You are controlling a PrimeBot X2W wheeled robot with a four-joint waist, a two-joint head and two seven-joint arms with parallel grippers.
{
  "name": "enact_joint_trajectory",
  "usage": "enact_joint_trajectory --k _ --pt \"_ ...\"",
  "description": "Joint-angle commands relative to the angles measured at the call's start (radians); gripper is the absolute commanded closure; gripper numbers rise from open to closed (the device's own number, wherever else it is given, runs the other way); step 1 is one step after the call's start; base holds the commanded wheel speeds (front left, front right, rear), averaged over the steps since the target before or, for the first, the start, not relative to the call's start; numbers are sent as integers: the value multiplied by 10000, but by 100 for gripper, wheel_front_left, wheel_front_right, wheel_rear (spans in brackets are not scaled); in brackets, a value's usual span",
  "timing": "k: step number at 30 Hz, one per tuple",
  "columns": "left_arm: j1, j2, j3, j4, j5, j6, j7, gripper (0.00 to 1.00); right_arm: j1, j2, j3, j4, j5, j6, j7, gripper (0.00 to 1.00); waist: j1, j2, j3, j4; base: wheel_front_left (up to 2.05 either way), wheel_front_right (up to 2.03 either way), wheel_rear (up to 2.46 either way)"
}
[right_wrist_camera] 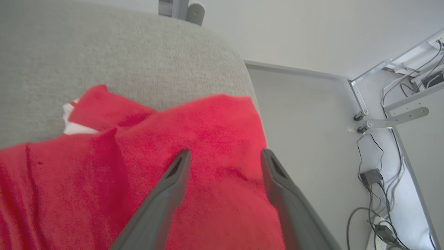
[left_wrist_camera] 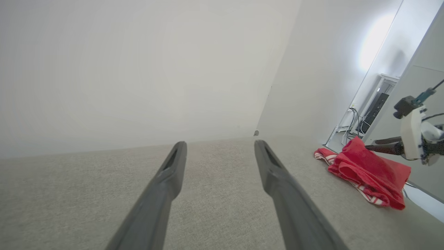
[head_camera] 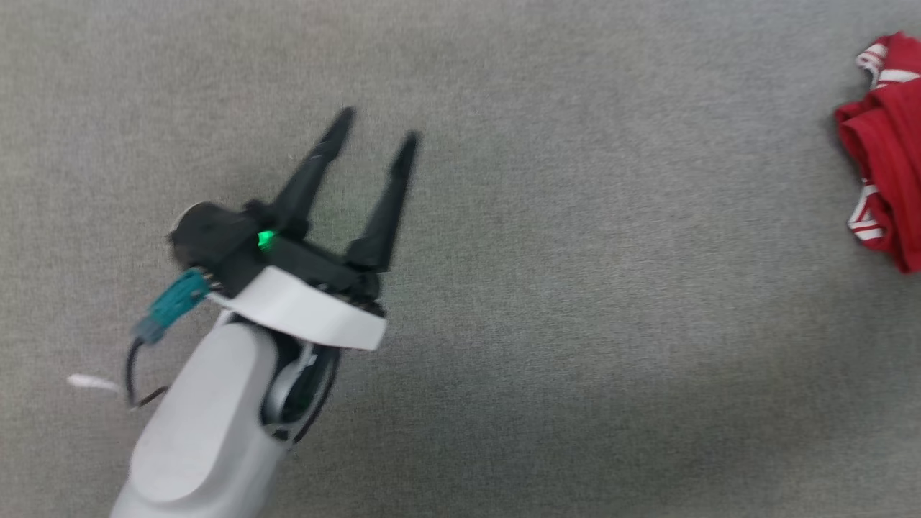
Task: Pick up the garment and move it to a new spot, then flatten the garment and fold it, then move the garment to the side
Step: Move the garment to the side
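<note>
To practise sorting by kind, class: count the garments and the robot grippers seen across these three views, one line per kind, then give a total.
Garments: 1, the red garment, bunched on the grey surface.
Grippers: 2, the left gripper and the right gripper, both with jaws apart.
Total: 3

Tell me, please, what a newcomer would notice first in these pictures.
The bright red garment stands out most: it lies crumpled at the far right edge of the head view, on the grey surface. Next comes the left gripper, open over bare surface at that view's left, far from the garment. In the right wrist view the right gripper is open, pointing at the red cloth from close by.
</note>
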Motion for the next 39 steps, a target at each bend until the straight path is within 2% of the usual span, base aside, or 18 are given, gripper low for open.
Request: enact_joint_trajectory --k 1,15,25,32,39 --pt "237 43 184 -57 -37 -38 -49 0 -1 19 11 -71 130 -12 -184 0 0 0 -219 -103 0 0 0" --pt "1869 136 2345 -479 324 -39 -50 0 1359 805 610 -1385 1940 -12 -1516 0 0 0 -1532 -215 0 0 0" --pt "3184 137 3327 -579 761 -39 -50 0 3545 1030 1065 -3428 3076 -12 -3060 0 0 0 -2552 7 0 0 0" --pt "4304 171 4022 -679 1011 -39 -50 0 5418 1183 519 -4812 3188 -12 -3912 0 0 0 -3065 239 0 0 0" --pt "5439 -103 4729 -1000 1246 -39 -50 0 7424 1818 -729 -6424 2617 -10 -4123 0 0 0 -3457 482 0 0 0"
